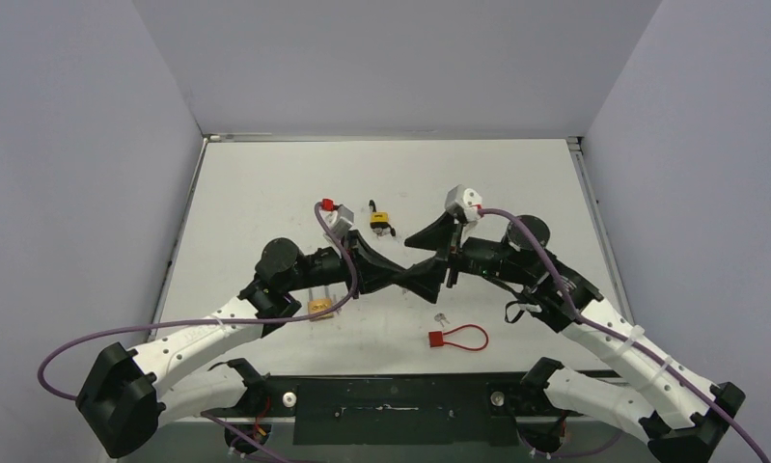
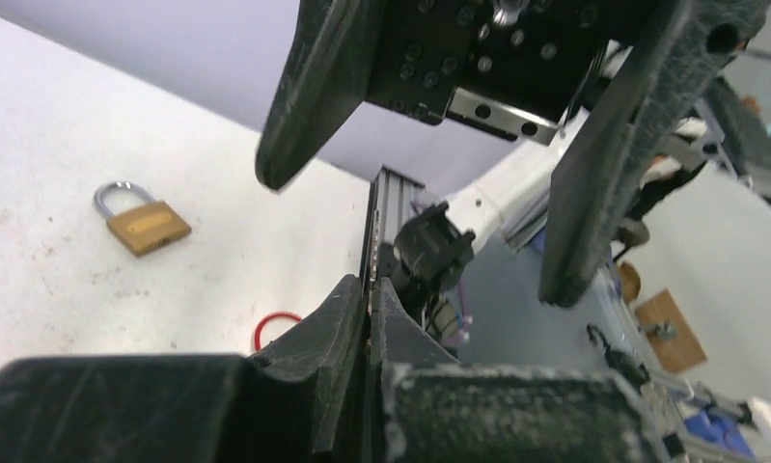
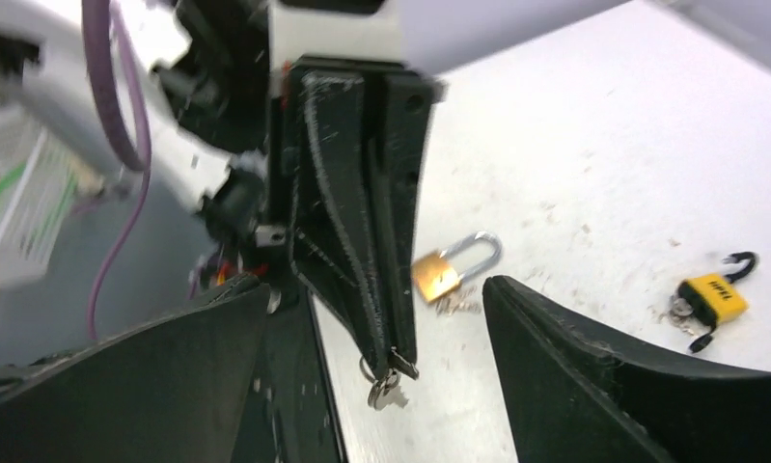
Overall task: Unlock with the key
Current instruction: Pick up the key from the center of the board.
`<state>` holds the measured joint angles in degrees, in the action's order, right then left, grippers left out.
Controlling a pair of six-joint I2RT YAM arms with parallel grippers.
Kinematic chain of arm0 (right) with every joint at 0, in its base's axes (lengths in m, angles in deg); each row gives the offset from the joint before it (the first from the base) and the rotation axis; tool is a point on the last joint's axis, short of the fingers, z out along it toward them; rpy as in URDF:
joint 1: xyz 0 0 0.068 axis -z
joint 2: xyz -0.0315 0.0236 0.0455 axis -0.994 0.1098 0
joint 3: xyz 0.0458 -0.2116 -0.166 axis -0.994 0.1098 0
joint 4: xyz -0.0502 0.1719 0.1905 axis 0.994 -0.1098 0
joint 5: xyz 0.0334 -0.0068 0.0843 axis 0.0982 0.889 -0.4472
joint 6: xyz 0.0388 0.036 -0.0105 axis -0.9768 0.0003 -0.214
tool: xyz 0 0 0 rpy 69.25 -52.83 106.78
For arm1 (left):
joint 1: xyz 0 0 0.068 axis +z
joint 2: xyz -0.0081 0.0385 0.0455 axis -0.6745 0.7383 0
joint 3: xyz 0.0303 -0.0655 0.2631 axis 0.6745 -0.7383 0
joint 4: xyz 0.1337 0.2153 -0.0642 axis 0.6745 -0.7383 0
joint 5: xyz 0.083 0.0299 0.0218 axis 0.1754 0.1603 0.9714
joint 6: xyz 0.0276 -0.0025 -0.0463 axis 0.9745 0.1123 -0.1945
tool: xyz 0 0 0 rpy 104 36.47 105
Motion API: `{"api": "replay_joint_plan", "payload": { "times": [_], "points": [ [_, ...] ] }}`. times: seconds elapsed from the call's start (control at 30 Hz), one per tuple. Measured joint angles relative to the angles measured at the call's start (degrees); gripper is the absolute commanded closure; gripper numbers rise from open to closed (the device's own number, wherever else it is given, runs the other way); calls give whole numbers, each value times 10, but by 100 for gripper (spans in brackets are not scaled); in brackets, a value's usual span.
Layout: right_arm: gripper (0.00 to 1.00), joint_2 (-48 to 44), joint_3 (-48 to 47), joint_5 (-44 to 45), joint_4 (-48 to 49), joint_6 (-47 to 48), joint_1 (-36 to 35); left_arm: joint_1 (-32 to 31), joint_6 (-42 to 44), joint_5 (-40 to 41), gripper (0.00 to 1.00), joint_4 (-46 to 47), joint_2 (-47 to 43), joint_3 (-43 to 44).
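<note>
Left fingers (image 3: 347, 203) pinch key (image 3: 383, 388) (right-wrist view).

Your three views: one high and wide, two close and face to face.
Your top camera looks down from behind the arm bases over the whole bench (image 1: 265, 183). Your left wrist camera sits tight behind the left gripper (image 2: 370, 294) and faces the right gripper (image 2: 417, 231) at close range; the right wrist camera looks back the opposite way. All three catch the brass padlock (image 1: 318, 307).
</note>
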<state>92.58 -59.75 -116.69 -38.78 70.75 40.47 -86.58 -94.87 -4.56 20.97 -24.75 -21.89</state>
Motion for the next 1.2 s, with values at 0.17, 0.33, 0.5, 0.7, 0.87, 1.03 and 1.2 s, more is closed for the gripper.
{"api": "replay_joint_plan", "payload": {
  "times": [0.17, 0.33, 0.5, 0.7, 0.87, 1.03, 1.2],
  "points": [
    [13, -71, 86, 140, 162, -124, 0, 0, -86, 71, 100, 61, -11, 0],
    [14, -97, 142, 213, 288, -216, 0, 0, -172, 150, 100, 118, -20, 0],
    [17, -85, 171, 211, 363, -267, 0, 0, -235, 192, 100, 159, -21, 4],
    [22, -40, 172, 179, 428, -297, 0, 0, -278, 216, 100, 191, -20, 9],
    [38, -7, 172, 138, 453, -307, 0, 0, -303, 233, 100, 211, -20, 9],
    [43, 4, 172, 116, 466, -317, -1, 0, -317, 243, 100, 216, -18, 9],
    [27, 5, 168, 116, 477, -329, -1, 0, -318, 244, 100, 219, -17, 9]
  ]
}}
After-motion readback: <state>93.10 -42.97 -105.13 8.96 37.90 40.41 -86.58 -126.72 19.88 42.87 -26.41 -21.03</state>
